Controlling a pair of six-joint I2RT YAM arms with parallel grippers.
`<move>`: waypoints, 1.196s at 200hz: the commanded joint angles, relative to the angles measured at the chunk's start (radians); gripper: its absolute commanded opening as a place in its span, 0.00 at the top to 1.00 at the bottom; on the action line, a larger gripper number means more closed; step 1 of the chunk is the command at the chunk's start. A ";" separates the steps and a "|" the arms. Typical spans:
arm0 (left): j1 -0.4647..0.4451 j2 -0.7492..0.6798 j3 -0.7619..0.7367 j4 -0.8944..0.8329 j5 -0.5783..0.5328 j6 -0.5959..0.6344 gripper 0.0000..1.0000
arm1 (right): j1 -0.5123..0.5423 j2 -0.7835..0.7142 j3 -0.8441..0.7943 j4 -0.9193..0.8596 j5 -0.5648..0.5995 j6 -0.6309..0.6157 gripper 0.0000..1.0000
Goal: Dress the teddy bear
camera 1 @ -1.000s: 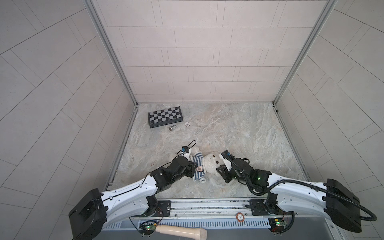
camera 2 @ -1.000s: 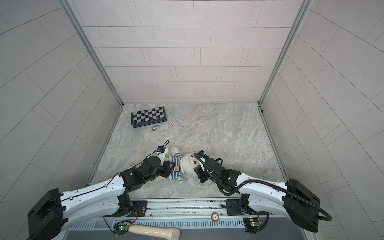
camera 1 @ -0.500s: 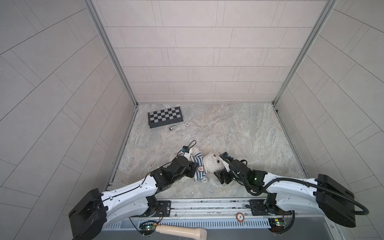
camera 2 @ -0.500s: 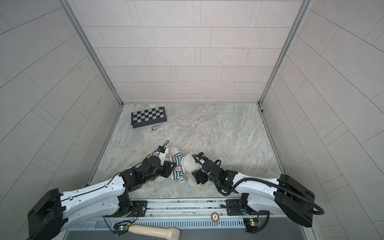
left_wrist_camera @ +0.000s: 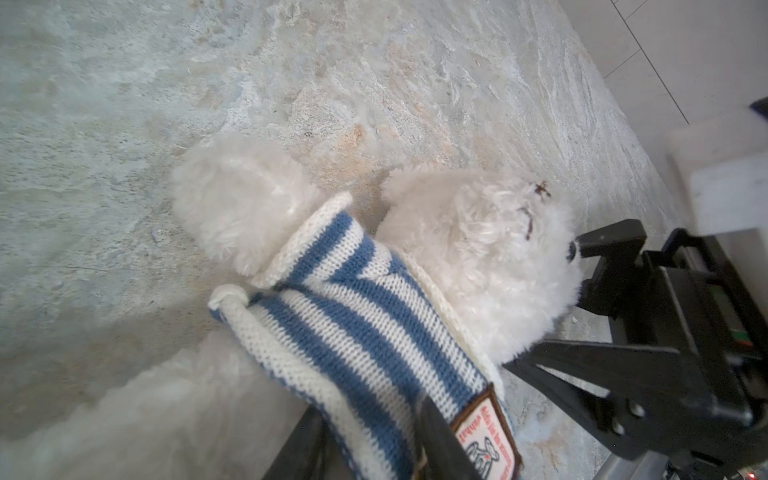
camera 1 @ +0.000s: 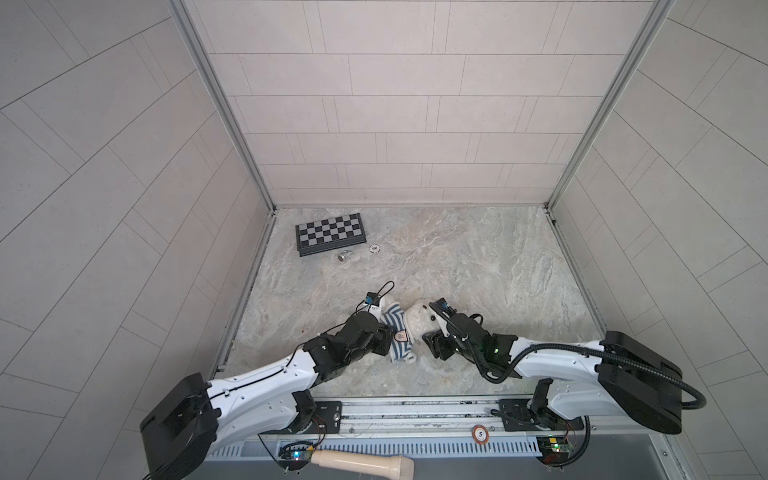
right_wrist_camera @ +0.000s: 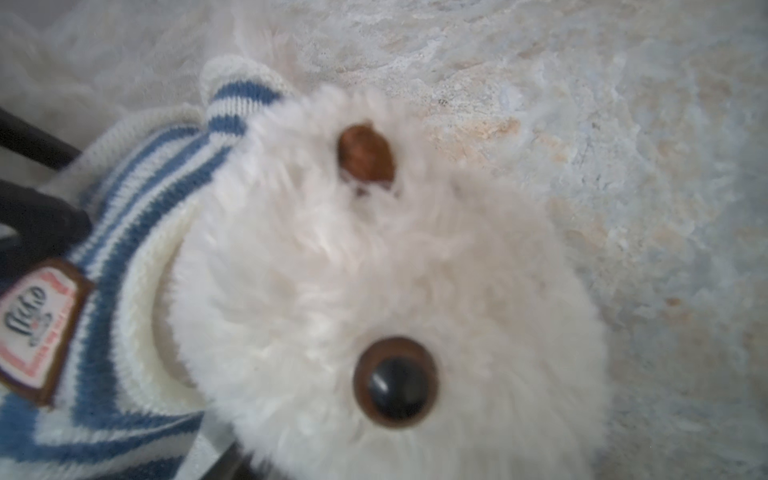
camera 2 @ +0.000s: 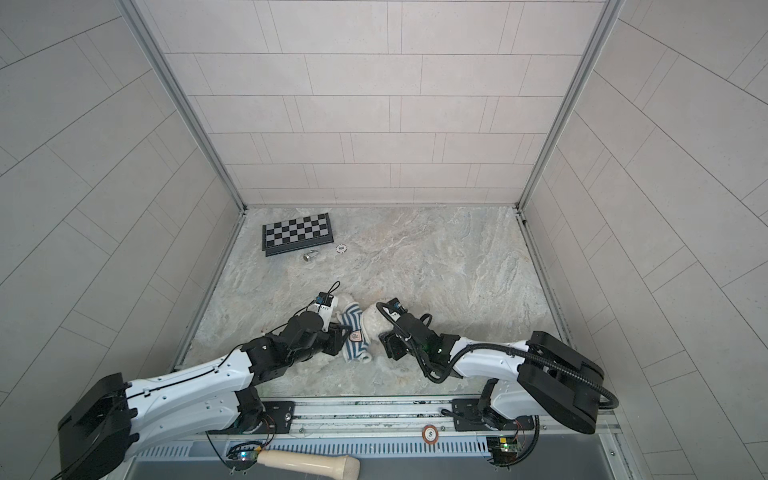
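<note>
The teddy bear (camera 1: pixel 415 321) (camera 2: pixel 369 319), fluffy white, lies near the table's front middle in both top views. It wears a blue-and-white striped shirt (camera 1: pixel 397 332) (left_wrist_camera: pixel 353 332) (right_wrist_camera: pixel 124 208) over its body and one arm. My left gripper (camera 1: pixel 388 336) (camera 2: pixel 338 337) (left_wrist_camera: pixel 370 449) is shut on the shirt's lower edge by the sewn label. My right gripper (camera 1: pixel 430 324) (camera 2: pixel 381 324) (left_wrist_camera: pixel 544 307) has its jaws on either side of the bear's head (right_wrist_camera: pixel 374 291), touching the fur by one eye. Dark gripper parts show at the left and bottom edges in the right wrist view.
A chessboard (camera 1: pixel 330 232) lies at the back left, with a poker chip (camera 1: pixel 375 248) and a small metal piece (camera 1: pixel 344 255) beside it. Tiled walls close three sides. The arms' rail (camera 1: pixel 415 409) runs along the front edge, with a wooden handle (camera 1: pixel 361 459) below it.
My right gripper opened, shifted a little toward the bear's head, and its jaws came back in around it. The left arm and the shirt have not moved.
</note>
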 commanded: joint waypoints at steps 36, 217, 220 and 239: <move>0.001 -0.101 0.056 -0.086 0.022 0.042 0.45 | -0.008 -0.057 -0.006 0.017 0.000 0.010 0.92; -0.415 -0.115 0.036 -0.083 -0.347 -0.261 0.62 | -0.009 -0.271 -0.075 -0.090 0.080 0.091 1.00; -0.415 -0.109 0.040 -0.079 -0.342 -0.256 0.62 | -0.008 -0.273 -0.076 -0.091 0.081 0.091 1.00; -0.415 -0.058 0.064 -0.046 -0.309 -0.254 0.63 | -0.010 -0.277 -0.080 -0.091 0.083 0.092 1.00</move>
